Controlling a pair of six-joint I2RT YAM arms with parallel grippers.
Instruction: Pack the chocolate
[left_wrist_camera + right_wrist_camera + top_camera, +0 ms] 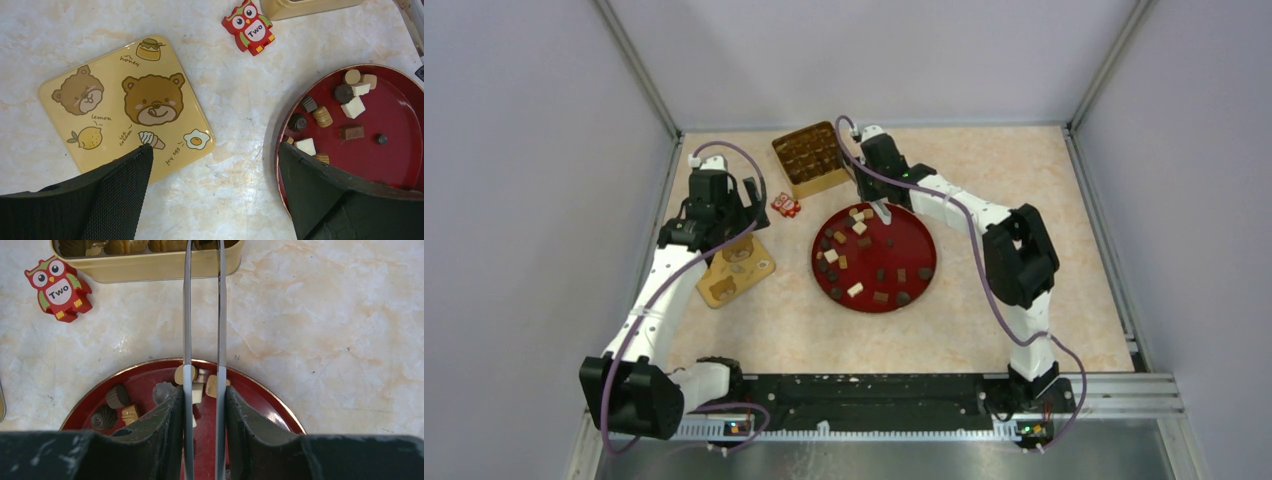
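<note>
Beige marble table (1024, 200) is carrying everything. The red plate (912, 250) is lying at the middle of the table and is holding the chocolate (353, 107), many dark lumps and pale cubes, spread over it. The gold tin (822, 183) is sitting near the far edge and is showing brown cells that look empty or nearly so, so I am judging that the packing has barely begun. The lid (736, 270) is lying off, toward the left edge. A red owl (786, 205) is lying just beside the tin.

The right arm (964, 205) is reaching from the near right corner to the plate's far rim, with a bent elbow. The right gripper (203, 395) is squeezing narrow on metal tweezers (187, 315). Their tips are running out of the wrist view, so I cannot tell if they are carrying a piece. The left arm (659, 295) is hanging between lid and plate, and the left gripper (215, 150) is standing wide, holding nothing.
</note>
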